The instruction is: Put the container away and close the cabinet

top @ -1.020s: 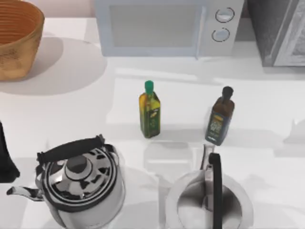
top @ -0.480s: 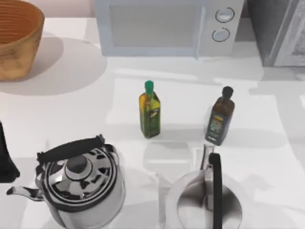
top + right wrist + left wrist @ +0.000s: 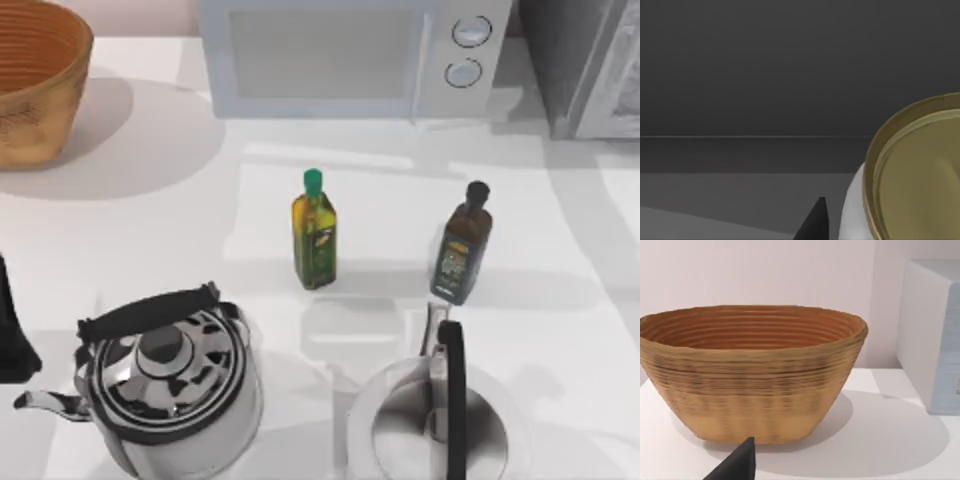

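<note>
1. Looking down from the top view, the table is carrying a green-capped oil bottle and a dark bottle standing upright and well apart, with a kettle and a second kettle sitting nearer the front edge. A woven basket is resting at the far left, a microwave at the back, and the cabinet is standing at the far right corner. A dark piece of the left arm is showing at the left edge.

2. In the left wrist view, one dark fingertip is pointing toward the basket, which is sitting just ahead of it without touching. I cannot tell how wide this gripper is standing.

3. In the right wrist view, one dark fingertip is lying just beside the container, a white body with a golden rim, against the dark cabinet interior. Whether the fingers are clamping it, I cannot tell.
</note>
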Controlling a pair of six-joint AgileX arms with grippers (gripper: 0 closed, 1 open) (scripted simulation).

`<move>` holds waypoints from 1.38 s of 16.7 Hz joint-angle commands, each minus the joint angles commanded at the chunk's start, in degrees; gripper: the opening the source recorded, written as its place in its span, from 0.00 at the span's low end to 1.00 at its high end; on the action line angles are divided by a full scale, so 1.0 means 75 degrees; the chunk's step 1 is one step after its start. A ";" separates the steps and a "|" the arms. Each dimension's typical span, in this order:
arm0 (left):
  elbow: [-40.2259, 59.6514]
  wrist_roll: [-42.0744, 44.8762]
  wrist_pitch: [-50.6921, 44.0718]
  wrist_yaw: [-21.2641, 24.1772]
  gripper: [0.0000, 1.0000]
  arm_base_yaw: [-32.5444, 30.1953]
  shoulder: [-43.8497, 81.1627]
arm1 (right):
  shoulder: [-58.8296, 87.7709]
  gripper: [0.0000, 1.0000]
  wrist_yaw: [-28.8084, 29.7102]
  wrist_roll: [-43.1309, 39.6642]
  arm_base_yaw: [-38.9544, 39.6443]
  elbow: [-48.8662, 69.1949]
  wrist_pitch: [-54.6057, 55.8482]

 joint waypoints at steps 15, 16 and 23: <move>0.0000 0.0000 0.0000 0.0000 1.00 0.0000 0.0000 | 0.2342 0.00 -0.0152 0.0010 -0.0242 0.3053 -0.0782; 0.0000 0.0000 0.0000 0.0000 1.00 0.0000 0.0000 | 0.2763 0.00 -0.0194 0.0010 -0.0283 0.3659 -0.0928; 0.0000 0.0000 0.0000 0.0000 1.00 0.0000 0.0000 | 0.5396 0.00 -0.0470 0.0004 -0.0575 0.7324 -0.1839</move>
